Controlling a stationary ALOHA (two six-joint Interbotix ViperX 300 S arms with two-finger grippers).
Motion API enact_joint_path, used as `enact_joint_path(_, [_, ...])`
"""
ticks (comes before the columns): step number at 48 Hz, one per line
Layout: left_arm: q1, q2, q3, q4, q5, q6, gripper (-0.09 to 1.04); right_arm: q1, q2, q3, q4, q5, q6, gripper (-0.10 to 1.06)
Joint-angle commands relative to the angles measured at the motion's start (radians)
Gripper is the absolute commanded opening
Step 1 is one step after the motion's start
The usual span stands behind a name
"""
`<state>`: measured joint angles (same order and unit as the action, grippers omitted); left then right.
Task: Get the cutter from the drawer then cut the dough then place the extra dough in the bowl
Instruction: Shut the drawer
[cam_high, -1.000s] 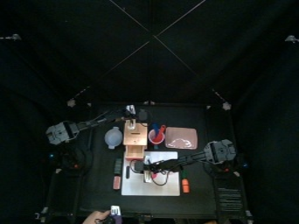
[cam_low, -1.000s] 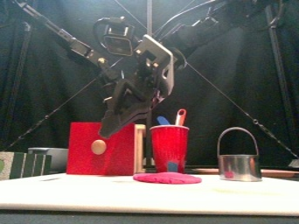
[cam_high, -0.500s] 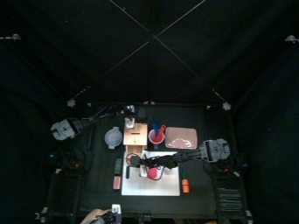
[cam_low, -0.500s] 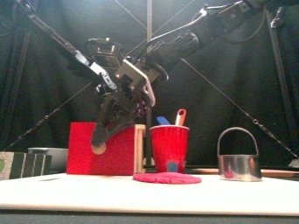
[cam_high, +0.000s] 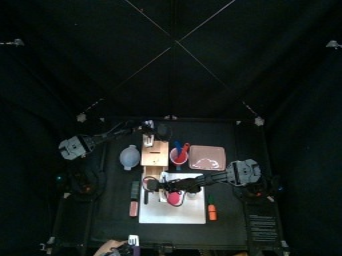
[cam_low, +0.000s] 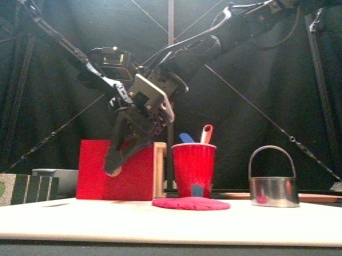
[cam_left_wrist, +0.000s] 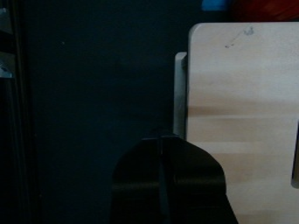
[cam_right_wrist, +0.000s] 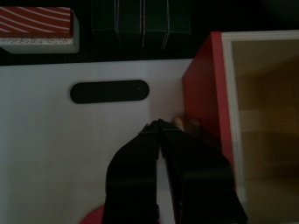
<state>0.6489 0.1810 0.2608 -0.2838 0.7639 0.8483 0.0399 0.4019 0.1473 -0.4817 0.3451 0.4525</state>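
Observation:
The pale wooden box (cam_high: 154, 160) with its red drawer front (cam_low: 100, 172) stands at the back left of the white cutting board (cam_high: 187, 210). My right gripper (cam_right_wrist: 158, 129) is shut, its tips right beside the drawer knob (cam_right_wrist: 183, 125); it hangs before the drawer front (cam_low: 120, 160). A flat pink dough disc (cam_low: 191, 204) lies on the board, and the metal cutter (cam_low: 274, 182) stands to its right. My left gripper (cam_left_wrist: 170, 140) is shut over the edge of the box top (cam_left_wrist: 246, 96). The blue-grey bowl (cam_high: 130, 157) sits left of the box.
A red cup with two toy knives (cam_low: 195, 165) stands behind the dough, and the pink tray (cam_high: 209, 155) lies at the back right. Green sushi blocks (cam_low: 20, 188) and a red-striped toy (cam_right_wrist: 41, 19) lie left of the box.
My right gripper has swung down and left from above the dough to the drawer front, now covering the knob in the front view. The left arm has barely moved.

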Motion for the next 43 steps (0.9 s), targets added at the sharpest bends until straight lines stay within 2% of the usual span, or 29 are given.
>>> enact_joint_path(1, [-0.002, -0.009, -0.014, -0.002, -0.003, 0.000, 0.30, -0.044, -0.023, -0.028, -0.026, 0.000, -0.002, 0.09])
enact_joint_path(28, [0.002, -0.002, -0.008, -0.005, -0.014, -0.005, 0.30, -0.132, -0.021, -0.029, -0.140, 0.009, -0.003, 0.09])
enact_joint_path(38, [0.002, -0.002, -0.002, -0.006, -0.023, -0.008, 0.30, -0.130, -0.025, -0.032, -0.141, 0.009, -0.003, 0.09])
enact_joint_path(43, [0.003, -0.018, -0.002, -0.012, -0.072, -0.017, 0.30, -0.124, -0.034, -0.038, -0.138, 0.009, 0.000, 0.09])
